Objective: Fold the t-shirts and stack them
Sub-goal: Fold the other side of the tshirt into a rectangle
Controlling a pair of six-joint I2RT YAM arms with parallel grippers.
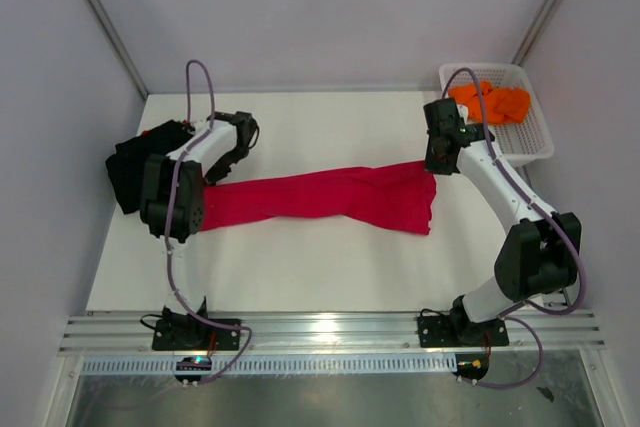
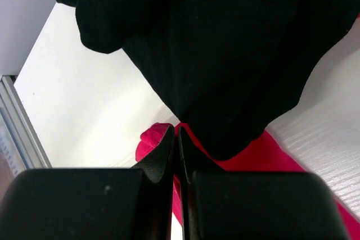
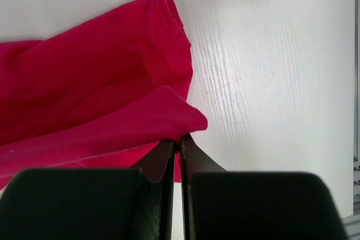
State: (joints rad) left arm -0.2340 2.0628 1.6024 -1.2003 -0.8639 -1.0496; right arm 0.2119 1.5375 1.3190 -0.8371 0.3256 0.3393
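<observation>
One crimson t-shirt (image 1: 320,197) lies stretched in a long band across the middle of the tabletop (image 1: 300,267). In the overhead view it runs from 9 o'clock to 3 o'clock, narrow and bunched at its left end and fanning wider toward the right. One black t-shirt (image 1: 125,172) sits in a heap at the tabletop's 9 o'clock edge. One orange t-shirt (image 1: 495,102) lies crumpled in the single white basket (image 1: 535,142) at 1 o'clock. That makes at least three shirts, and more red cloth peeks out from under the black heap. Two arms reach in, one to each end of the crimson band. The left fingers (image 2: 160,155) are pressed together and pinch the crimson cloth's narrow end, right beside the black heap. The right fingers (image 3: 160,158) are likewise pressed together, pinching a folded corner at the 3 o'clock end. The overhead view gives the whole layout, but the wrists hide both sets of fingertips there. Only the left wrist view shows the black cloth overlapping the crimson end, filling that picture from 10 to 2 o'clock. Only the right wrist view shows the crimson hem and fold up close, with bare white tabletop at 3 o'clock and the basket's rim at 1 o'clock.
</observation>
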